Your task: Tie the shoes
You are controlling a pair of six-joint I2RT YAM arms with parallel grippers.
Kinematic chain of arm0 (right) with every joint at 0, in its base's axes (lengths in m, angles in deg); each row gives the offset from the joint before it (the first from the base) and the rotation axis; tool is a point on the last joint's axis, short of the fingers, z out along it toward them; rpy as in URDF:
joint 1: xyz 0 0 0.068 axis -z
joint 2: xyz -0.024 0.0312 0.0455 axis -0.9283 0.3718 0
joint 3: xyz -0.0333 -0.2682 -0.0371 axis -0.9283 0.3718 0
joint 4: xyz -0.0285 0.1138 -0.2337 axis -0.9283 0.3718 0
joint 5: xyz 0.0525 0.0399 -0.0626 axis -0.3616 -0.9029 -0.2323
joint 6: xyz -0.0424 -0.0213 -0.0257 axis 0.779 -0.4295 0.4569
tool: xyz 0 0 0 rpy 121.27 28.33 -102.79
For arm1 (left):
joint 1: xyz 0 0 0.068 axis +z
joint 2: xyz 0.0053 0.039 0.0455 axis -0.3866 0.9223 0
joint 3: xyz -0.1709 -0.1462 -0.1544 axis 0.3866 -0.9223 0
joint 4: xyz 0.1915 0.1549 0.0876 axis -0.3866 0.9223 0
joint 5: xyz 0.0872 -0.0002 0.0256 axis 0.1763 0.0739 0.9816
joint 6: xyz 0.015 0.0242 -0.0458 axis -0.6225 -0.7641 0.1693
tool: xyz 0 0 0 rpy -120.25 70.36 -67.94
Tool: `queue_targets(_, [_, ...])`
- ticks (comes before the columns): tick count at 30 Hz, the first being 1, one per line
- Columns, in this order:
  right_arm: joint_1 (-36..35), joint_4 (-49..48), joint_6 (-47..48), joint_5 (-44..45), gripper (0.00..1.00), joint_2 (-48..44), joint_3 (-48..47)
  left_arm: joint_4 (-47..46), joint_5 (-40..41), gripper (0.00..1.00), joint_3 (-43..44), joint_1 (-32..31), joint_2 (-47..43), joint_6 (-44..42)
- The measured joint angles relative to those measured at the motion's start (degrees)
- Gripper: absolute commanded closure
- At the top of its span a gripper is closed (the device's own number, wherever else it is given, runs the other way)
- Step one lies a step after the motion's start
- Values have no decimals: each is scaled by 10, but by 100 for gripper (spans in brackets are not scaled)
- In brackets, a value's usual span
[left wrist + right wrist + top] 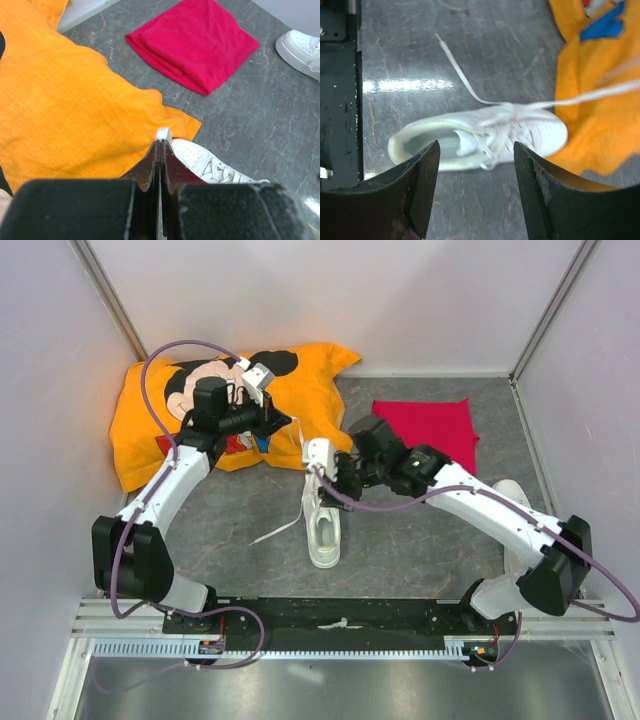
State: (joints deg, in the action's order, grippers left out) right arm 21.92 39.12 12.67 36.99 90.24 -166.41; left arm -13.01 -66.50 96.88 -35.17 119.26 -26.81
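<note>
One white shoe [322, 508] lies on the grey floor, its toe against the orange pillow [150, 435]. My left gripper [287, 422] hovers over the pillow's edge, shut on a lace [164, 133] of that shoe. This lace [600, 94] stretches taut from the shoe [480, 136] toward the pillow. The other lace [275, 530] trails loose on the floor to the shoe's left. My right gripper [476, 142] stands open well above the shoe's laced middle, holding nothing. A second white shoe [515, 495] lies at the right, partly hidden behind my right arm.
A folded red cloth [425, 430] lies on the floor behind the right arm. The orange pillow [65, 110] fills the back left corner. White walls close the sides and back. The black base rail [340, 615] runs along the near edge.
</note>
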Motion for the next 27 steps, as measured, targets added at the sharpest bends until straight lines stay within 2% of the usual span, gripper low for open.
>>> queue_targets(5, [-71, -10, 55, 27, 33, 80, -12, -10, 15, 98, -10, 13, 14, 34])
queue_targets(14, [-123, -12, 108, 67, 37, 240, -108, -18, 28, 98, -63, 29, 16, 50])
queue_targets(27, [-138, -2, 205, 106, 43, 352, -143, -18, 23, 99, -81, 49, 29, 60])
